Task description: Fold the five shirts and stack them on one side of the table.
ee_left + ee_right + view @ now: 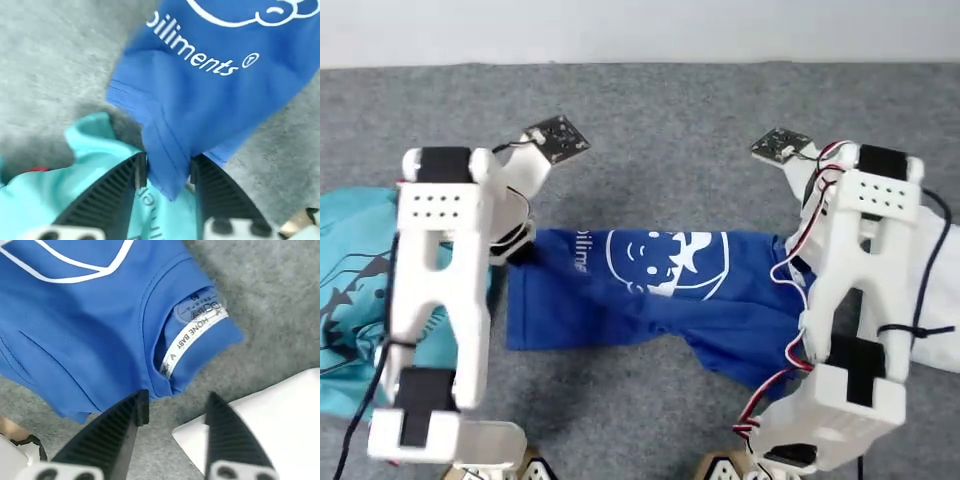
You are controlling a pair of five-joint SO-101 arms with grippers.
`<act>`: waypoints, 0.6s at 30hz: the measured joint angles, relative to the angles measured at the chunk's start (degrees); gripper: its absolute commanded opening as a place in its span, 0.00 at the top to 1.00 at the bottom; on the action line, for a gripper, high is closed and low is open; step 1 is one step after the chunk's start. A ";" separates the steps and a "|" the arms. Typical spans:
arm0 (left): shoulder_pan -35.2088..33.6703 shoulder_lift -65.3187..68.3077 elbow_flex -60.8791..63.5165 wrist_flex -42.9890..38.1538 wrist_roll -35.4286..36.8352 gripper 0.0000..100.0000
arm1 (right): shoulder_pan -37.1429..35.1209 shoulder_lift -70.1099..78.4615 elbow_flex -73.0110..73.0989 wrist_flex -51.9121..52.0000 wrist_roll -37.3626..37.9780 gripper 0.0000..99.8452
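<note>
Two white arms fill the foreground of the high view, the left arm point(440, 290) over the teal side and the right arm point(860, 290) over the white side. Beneath them stretches the grey, carpet-like counter point(660, 110).

On the middle of the counter, between the arms, lies the blue shirt point(620, 310). Its white printed face is up, its neck end is toward the right arm and its hem end toward the left arm. The near edge is rumpled and one part trails toward the base of the right arm.

Partly under the left arm lies a teal shirt point(350, 290), bunched at the counter's edge just beside the blue hem. A white cloth point(940, 300) lies under the right arm, near the blue collar.

At the hem corner of the blue shirt, the left gripper point(167, 172) is part open around a fold of blue fabric, with teal cloth below it. Jaws apart and holding nothing, the right gripper point(172, 407) hangs above bare counter just beside the collar. A neck label point(192, 337) shows inside that collar.
</note>
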 measured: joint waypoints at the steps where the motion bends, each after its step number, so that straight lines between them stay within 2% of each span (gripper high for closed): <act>1: 0.00 -1.85 0.00 0.00 -0.18 0.83 | 0.00 0.62 0.00 0.00 0.00 0.86; 8: -0.53 -8.88 -0.09 0.18 -0.62 0.80 | 0.00 3.25 0.00 -0.53 -0.09 0.86; 18: -8.00 -9.05 -0.09 0.18 -1.41 0.80 | 0.00 3.34 0.00 -0.53 -0.09 0.86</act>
